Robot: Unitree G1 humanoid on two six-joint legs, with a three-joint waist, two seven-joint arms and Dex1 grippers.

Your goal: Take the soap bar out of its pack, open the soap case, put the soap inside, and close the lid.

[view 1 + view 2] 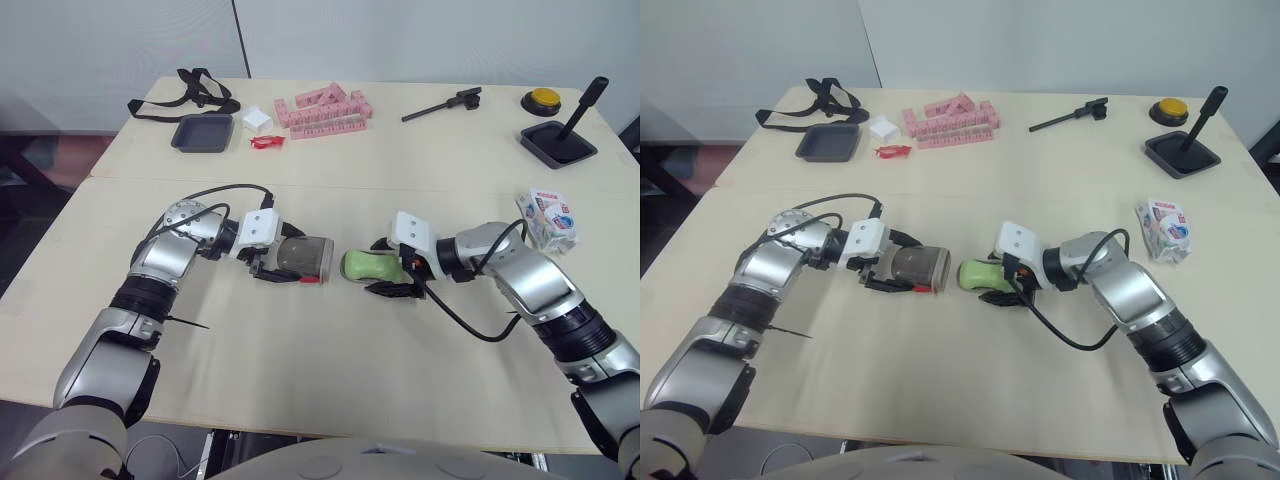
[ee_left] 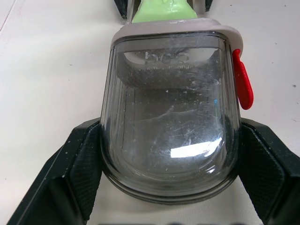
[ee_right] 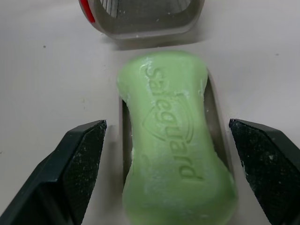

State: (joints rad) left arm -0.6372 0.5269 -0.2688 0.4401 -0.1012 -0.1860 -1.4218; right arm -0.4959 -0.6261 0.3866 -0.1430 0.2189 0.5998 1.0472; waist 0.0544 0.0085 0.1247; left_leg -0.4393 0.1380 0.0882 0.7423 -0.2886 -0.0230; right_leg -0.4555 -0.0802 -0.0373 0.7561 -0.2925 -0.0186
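A green soap bar (image 3: 173,136) lies on the grey base (image 3: 125,136) of the soap case (image 1: 368,266) at the table's middle. My right gripper (image 1: 386,268) stands open around it, fingers (image 3: 79,159) wide apart on either side and not touching it. Just left of the soap, the smoky clear lid (image 1: 305,257) with a red clasp (image 2: 243,86) lies on its side, its open mouth facing the soap. My left gripper (image 1: 283,260) is shut on the lid's closed end. The crumpled white soap pack (image 1: 547,218) lies at the right.
Along the far edge of the table (image 1: 330,360) are a black tray (image 1: 204,133), a black strap (image 1: 190,92), pink bricks (image 1: 322,110), a black tool (image 1: 442,104), a yellow button (image 1: 543,100) and a black stand with a handle (image 1: 560,140).
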